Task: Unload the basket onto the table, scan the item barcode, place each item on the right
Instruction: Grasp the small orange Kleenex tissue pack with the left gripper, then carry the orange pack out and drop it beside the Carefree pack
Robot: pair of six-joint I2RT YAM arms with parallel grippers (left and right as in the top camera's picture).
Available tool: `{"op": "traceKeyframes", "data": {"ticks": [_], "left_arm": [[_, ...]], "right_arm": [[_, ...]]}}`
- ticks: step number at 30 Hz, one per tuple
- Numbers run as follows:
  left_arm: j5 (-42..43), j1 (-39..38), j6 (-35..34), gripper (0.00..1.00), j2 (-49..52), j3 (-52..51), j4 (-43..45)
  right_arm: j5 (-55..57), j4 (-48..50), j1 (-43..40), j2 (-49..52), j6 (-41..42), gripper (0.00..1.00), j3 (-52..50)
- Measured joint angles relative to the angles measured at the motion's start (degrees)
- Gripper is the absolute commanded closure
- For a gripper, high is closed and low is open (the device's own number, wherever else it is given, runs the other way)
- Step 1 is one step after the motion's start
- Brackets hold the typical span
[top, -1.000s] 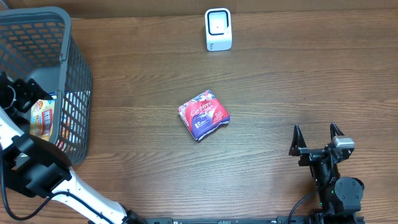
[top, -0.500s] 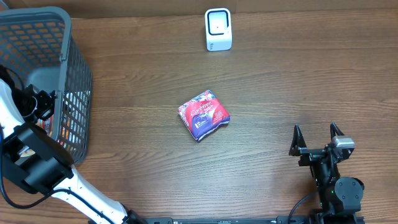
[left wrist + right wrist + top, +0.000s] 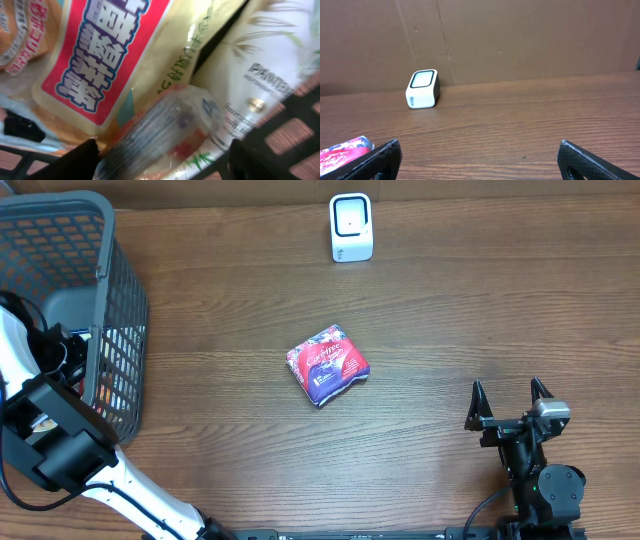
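My left gripper (image 3: pixel 62 350) is down inside the grey mesh basket (image 3: pixel 122 300). In the left wrist view its jaws (image 3: pixel 162 152) stand apart on either side of a blurred clear-wrapped packet (image 3: pixel 170 125), with a gap at the right finger. A yellow pack with a red label (image 3: pixel 100 50) and a white Pantene pack (image 3: pixel 270 75) lie behind it. A red and purple packet (image 3: pixel 328 364) lies at mid-table. The white scanner (image 3: pixel 351 227) stands at the far edge. My right gripper (image 3: pixel 509 395) rests open near the front right, holding nothing.
The basket's dark wall (image 3: pixel 300 115) runs close to the right of my left fingers. From the right wrist view the scanner (image 3: pixel 423 89) stands ahead to the left before a brown cardboard wall, and the red packet (image 3: pixel 345 149) shows at the lower left.
My left gripper has moved right and lower into the basket, now covering the orange pack seen earlier. The right arm and the packet on the table have not moved.
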Motion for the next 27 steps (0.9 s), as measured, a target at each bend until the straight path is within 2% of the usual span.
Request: {"op": "traceKeyframes", "data": {"ticks": [3, 4, 5, 6, 10, 14, 20, 27], "left_arm": [[-0.6, 0.0, 0.1, 0.55, 0.0, -1.9, 0.8], [-0.7, 0.1, 0.2, 0.66, 0.0, -2.1, 0.8], [-0.8, 0.1, 0.2, 0.87, 0.0, -2.2, 0.8], [-0.9, 0.0, 0.2, 0.95, 0.0, -2.2, 0.8], [-1.0, 0.1, 0.1, 0.96, 0.0, -1.9, 0.1], [-1.1, 0.0, -0.7, 0.96, 0.6, 2.8, -3.8], [1.9, 0.0, -3.1, 0.96, 1.5, 22.9, -11.5], [17.1, -0.1, -5.5, 0.96, 0.3, 49.7, -15.1]], "right_arm": [[0.0, 0.0, 0.0, 0.0, 0.0, 0.0, 0.0], [0.0, 0.0, 0.0, 0.0, -0.1, 0.0, 0.0], [0.0, 0.0, 0.0, 0.0, 0.0, 0.0, 0.0], [0.0, 0.0, 0.0, 0.0, 0.0, 0.0, 0.0], [0.0, 0.0, 0.0, 0.0, 0.0, 0.0, 0.0], [0.0, 0.0, 0.0, 0.0, 0.0, 0.0, 0.0], [0.0, 0.0, 0.0, 0.0, 0.0, 0.0, 0.0], [0.0, 0.0, 0.0, 0.0, 0.0, 0.0, 0.0]]}}
